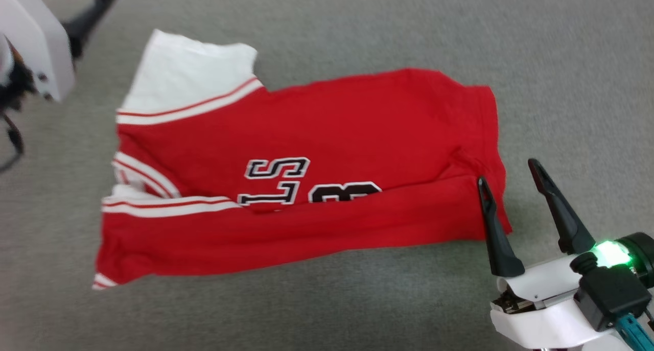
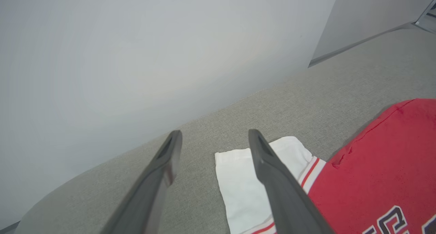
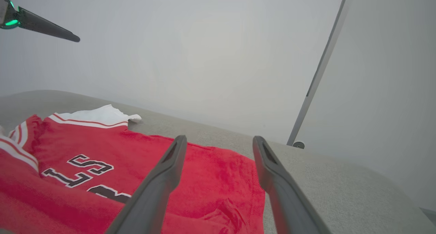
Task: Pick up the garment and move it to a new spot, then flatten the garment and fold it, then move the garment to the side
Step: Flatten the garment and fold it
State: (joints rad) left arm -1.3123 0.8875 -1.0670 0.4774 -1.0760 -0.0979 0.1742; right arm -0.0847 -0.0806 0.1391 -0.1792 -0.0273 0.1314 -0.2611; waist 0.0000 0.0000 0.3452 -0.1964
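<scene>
Mid-fold, seemingly: garment flat on worktop, near edge doubled over. Spread and empty: right end effector beside garment's hem, left end effector past its sleeve. Next, probably pinching corners for a crosswise fold.

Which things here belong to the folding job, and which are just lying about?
Job:
- garment, near side folded over its lettering
- left gripper, open
- right gripper, open

Not part of it:
- grey surface under the garment
- pale wall
- dark strip on the wall
</scene>
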